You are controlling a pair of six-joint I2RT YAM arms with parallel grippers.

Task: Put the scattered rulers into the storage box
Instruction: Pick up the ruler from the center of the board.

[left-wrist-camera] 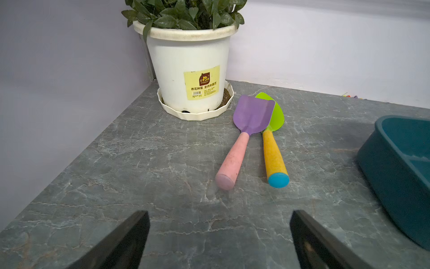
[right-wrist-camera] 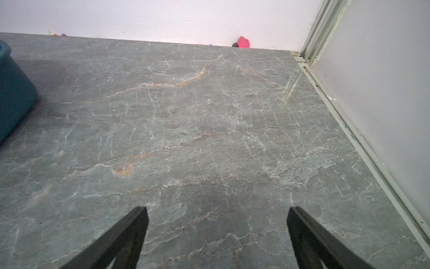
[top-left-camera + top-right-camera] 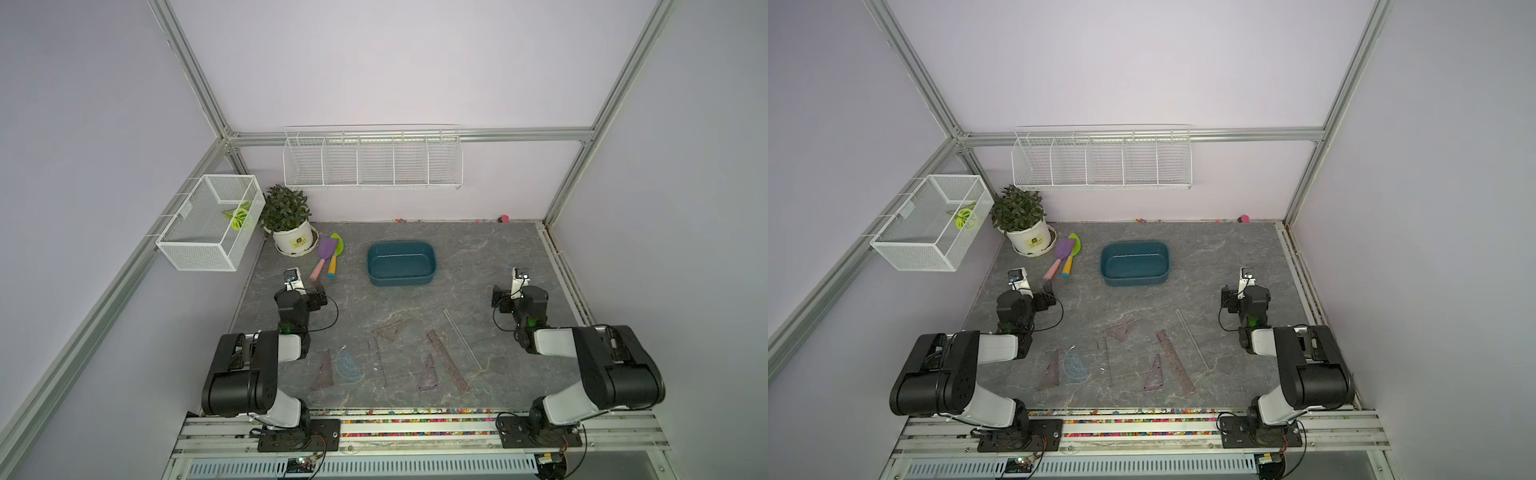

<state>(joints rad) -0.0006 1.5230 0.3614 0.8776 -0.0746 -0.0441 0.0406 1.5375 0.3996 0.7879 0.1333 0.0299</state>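
Note:
Several see-through rulers lie flat on the near half of the grey table: a brownish triangle (image 3: 325, 371), a bluish protractor (image 3: 348, 365), a thin clear strip (image 3: 378, 359), a second triangle (image 3: 390, 330), a long brown strip (image 3: 448, 361), a third triangle (image 3: 428, 374) and a clear strip (image 3: 462, 338). The dark teal storage box (image 3: 400, 279) (image 3: 1133, 277) stands empty, farther back at the centre. My left gripper (image 1: 220, 216) is open over bare table, facing the shovels. On the other side, my right gripper (image 2: 217, 213) is open over bare table. Both sit beyond the rulers.
A potted plant (image 3: 291, 237) stands at the back left, with a purple shovel (image 3: 325, 249) and a green shovel (image 3: 337, 244) beside it. A white mesh basket (image 3: 208, 224) and a long wire rack (image 3: 372, 160) hang on the walls. A pink bit (image 2: 243, 42) lies by the back wall.

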